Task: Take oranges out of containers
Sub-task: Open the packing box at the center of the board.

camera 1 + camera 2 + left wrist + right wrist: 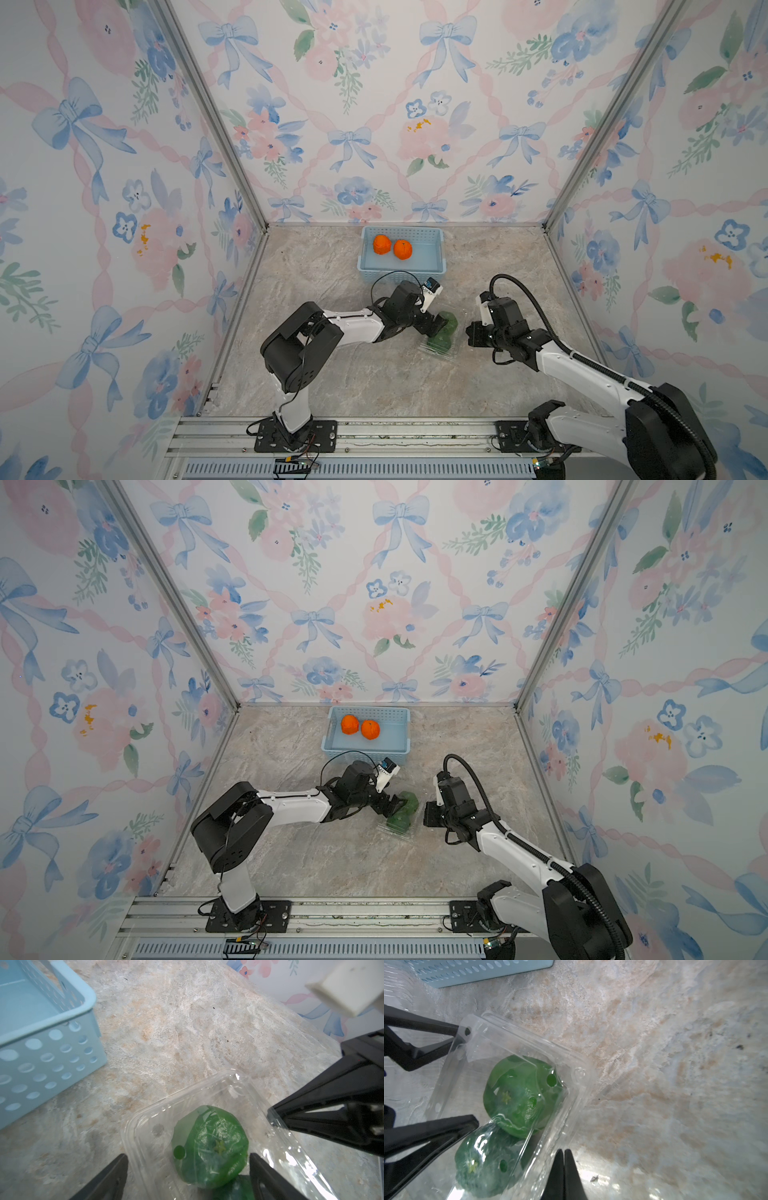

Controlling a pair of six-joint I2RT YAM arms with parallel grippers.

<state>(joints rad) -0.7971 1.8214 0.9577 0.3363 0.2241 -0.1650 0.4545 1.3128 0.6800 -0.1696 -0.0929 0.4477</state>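
This is a robot test cell in a laboratory, not a real home. The pretty wallpaper [374,104] with bows and flowers is only fixed on three flat panels, and bare aluminium posts [208,112] join them at the upper left and upper right of both top views. The table [316,266] has a printed marble look. Along the lower edge of the frame runs a metal rail [415,432], where the left arm [353,326] and the right arm [582,365] are bolted down on black plates. Below it lies a slotted cable duct [374,469] with a small circuit board [293,460] and loose wires.
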